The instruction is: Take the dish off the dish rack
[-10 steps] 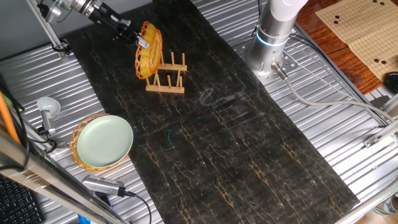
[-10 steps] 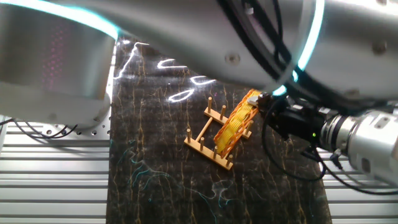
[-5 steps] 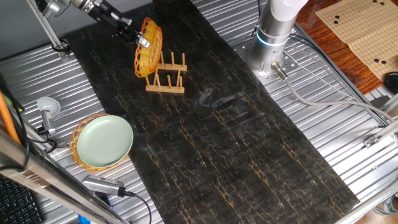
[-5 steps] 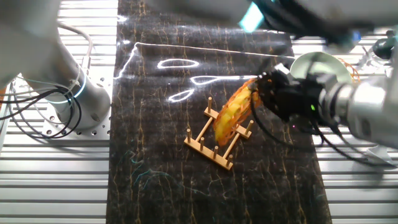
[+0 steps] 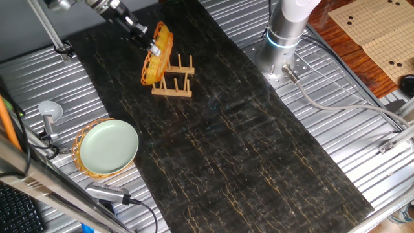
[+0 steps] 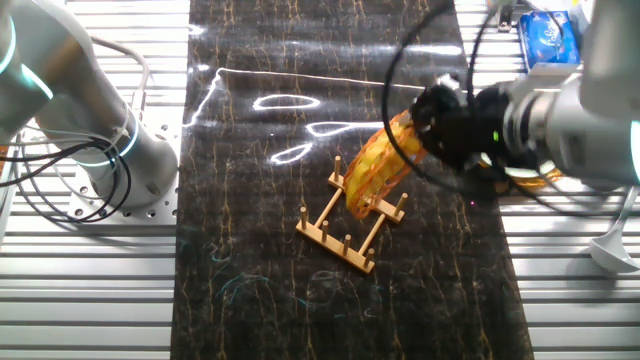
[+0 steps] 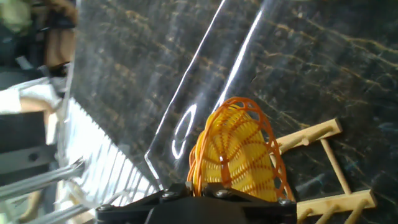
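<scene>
A dark marbled mat (image 5: 246,149) runs down the middle of a ribbed metal table (image 5: 362,129). The claw (image 5: 154,48) is closed on the upper rim of the wicker dish (image 5: 157,55), which tilts steeply, its lower edge just over the pegs at one end of the wooden dish rack (image 5: 174,81); whether it touches them cannot be told. Near the table's corner, well apart, a pale green plate (image 5: 108,146) lies in a wicker tray (image 5: 81,163). The arm's base (image 5: 284,39) stands on the far side.
</scene>
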`<move>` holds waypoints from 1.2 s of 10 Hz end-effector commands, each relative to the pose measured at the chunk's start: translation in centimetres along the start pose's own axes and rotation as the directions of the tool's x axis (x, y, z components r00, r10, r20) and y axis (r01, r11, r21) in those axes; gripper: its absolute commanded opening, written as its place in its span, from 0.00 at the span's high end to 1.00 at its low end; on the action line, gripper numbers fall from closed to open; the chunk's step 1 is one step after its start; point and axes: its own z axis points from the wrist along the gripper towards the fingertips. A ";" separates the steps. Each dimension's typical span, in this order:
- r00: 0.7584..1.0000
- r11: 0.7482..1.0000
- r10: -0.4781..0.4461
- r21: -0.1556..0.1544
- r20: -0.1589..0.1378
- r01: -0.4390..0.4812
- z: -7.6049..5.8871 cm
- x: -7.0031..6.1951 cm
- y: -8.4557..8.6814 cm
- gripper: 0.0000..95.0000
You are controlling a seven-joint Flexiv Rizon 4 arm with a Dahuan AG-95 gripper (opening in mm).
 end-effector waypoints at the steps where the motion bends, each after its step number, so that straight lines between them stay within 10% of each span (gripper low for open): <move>1: 0.999 0.999 0.022 0.038 0.043 -0.023 1.1 -1.6 1.4 1.00; 12: 0.995 0.971 0.053 0.228 0.086 -0.071 4.9 -6.0 4.6 1.00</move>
